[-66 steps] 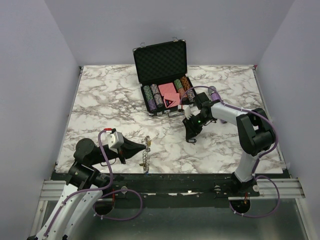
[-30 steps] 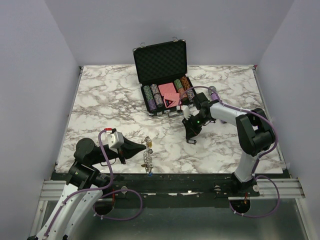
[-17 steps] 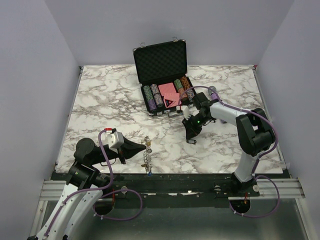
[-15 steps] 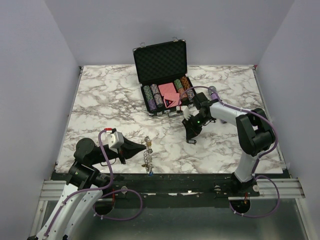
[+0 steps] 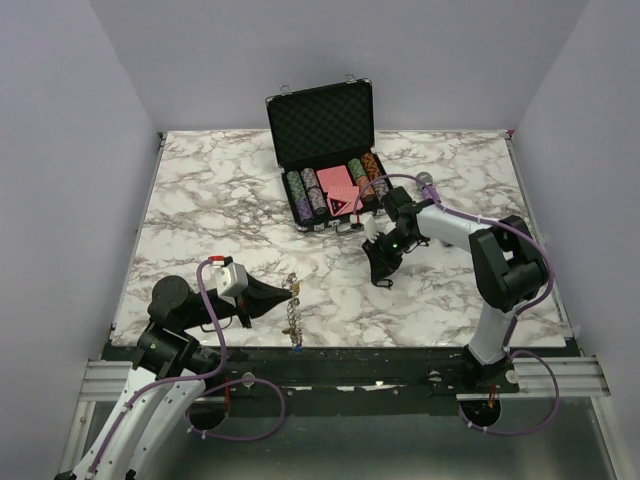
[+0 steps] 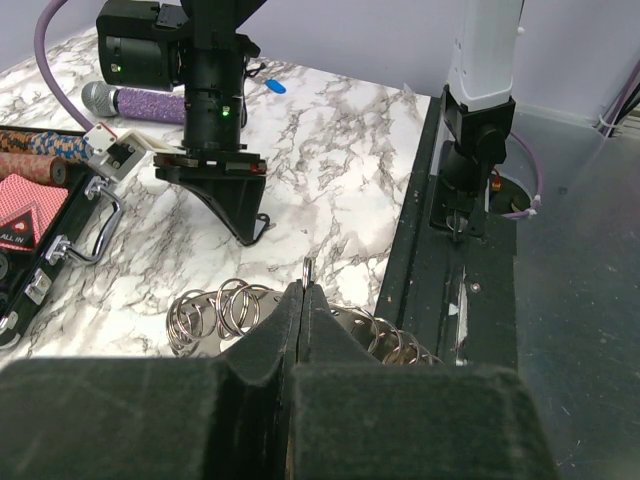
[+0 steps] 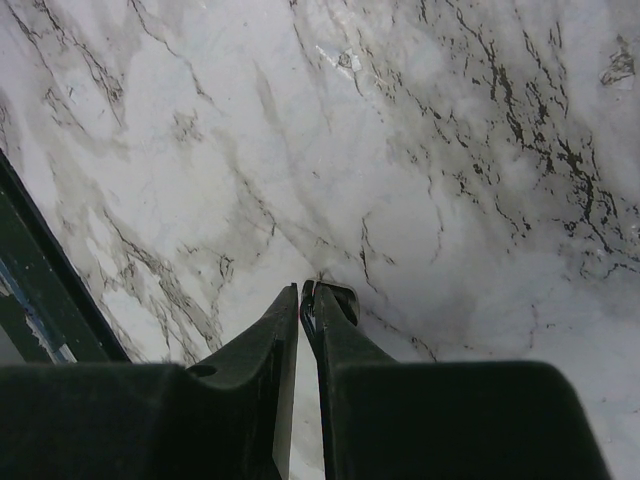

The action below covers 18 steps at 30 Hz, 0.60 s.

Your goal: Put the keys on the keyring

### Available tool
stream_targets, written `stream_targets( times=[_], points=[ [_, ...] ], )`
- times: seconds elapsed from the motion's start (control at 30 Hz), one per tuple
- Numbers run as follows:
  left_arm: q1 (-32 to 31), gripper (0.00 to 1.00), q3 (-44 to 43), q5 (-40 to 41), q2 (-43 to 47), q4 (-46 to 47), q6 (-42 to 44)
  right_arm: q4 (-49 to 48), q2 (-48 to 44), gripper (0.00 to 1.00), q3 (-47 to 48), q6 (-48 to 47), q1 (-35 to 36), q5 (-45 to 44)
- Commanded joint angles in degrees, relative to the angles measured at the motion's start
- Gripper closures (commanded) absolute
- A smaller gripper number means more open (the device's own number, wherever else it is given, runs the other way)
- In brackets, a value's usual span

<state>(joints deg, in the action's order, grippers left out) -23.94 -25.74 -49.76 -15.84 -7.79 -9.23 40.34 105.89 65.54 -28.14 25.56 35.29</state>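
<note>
Top view: My left gripper (image 5: 290, 291) is at 6 o'clock on the table (image 5: 220, 200), near the front edge. It is clamped on the keyring (image 5: 292, 318), which hangs below the tips. My right gripper (image 5: 377, 278) points down at the marble at about 3 o'clock from centre, well apart from the ring. The open case (image 5: 320, 120) stands at 12 o'clock.

Left wrist view: The fingers (image 6: 270, 350) are fully closed, with a thin silver wire standing up between them. Small silver loops spread out to 9 and 3 o'clock of the tips. At 12 o'clock the right gripper stands tip-down with a small black key (image 6: 262, 226) at its point. Beyond that, a blue piece (image 6: 273, 86), probably another key, lies by the mic (image 6: 135, 101).

Right wrist view: The fingers (image 7: 340, 340) stand a crack apart, and bare marble shows through the gap. The black key is at the tip of the 3 o'clock finger, its edge reaching into the gap. I see nothing gripped.

Assessment: I judge the ring to be light, stiff, slick wire, and its hanging loops are likely to swing. The hold on the main wire looks suitable. The key looks tiny, flat and light, so it is likely to skate on the marble. I would pinch it across the plastic head and keep any eye clear for threading.
</note>
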Motion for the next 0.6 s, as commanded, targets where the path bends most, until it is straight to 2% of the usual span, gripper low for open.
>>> stream_targets(
  times=[0.0,0.2,0.43,0.57],
  points=[
    [0.6,1.00,-1.2,-1.5,-0.1,3.0,-0.1,0.8,1.1,0.80,1.4,-0.5,0.5,-0.3],
    [0.6,1.00,-1.2,-1.6,-0.2,3.0,-0.1,0.6,1.1,0.83,1.3,-0.2,0.7,-0.7],
    [0.6,1.00,-1.2,-1.7,-0.1,3.0,-0.1,0.7,1.1,1.00,1.3,-0.2,0.8,-0.6],
    [0.7,1.00,-1.2,-1.9,-0.1,3.2,-0.1,1.5,0.6,1.00,1.9,-0.9,0.7,0.1]
  ],
)
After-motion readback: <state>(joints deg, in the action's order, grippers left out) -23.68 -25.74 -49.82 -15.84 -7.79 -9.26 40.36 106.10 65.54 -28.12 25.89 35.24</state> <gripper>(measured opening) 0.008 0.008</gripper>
